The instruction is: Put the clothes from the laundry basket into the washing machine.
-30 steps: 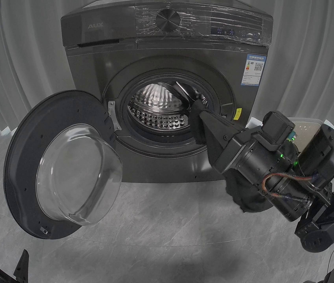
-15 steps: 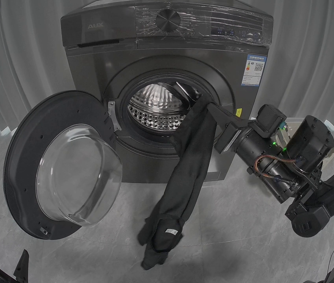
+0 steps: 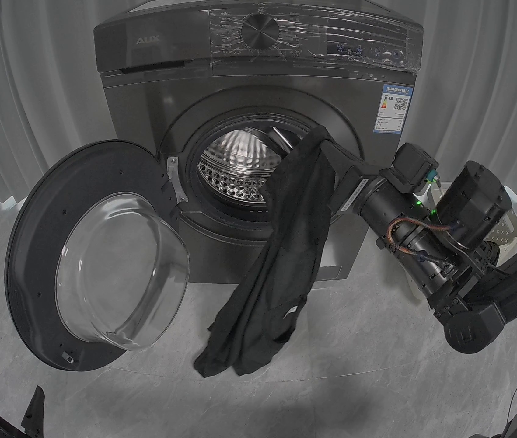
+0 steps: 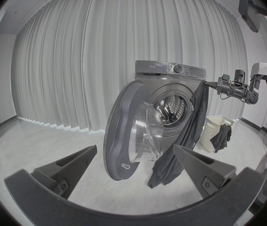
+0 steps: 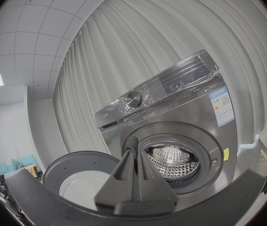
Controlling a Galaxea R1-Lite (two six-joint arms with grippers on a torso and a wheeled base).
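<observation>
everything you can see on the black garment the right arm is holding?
The black garment is dark, soft, matte cloth, long and creased, with a small pale mark near its lower end. The right gripper is shut on its top edge, at the right rim of the washing machine opening. The rest hangs loose outside the drum, in front of the machine, down toward the floor. Whether it touches the floor cannot be told.
</observation>
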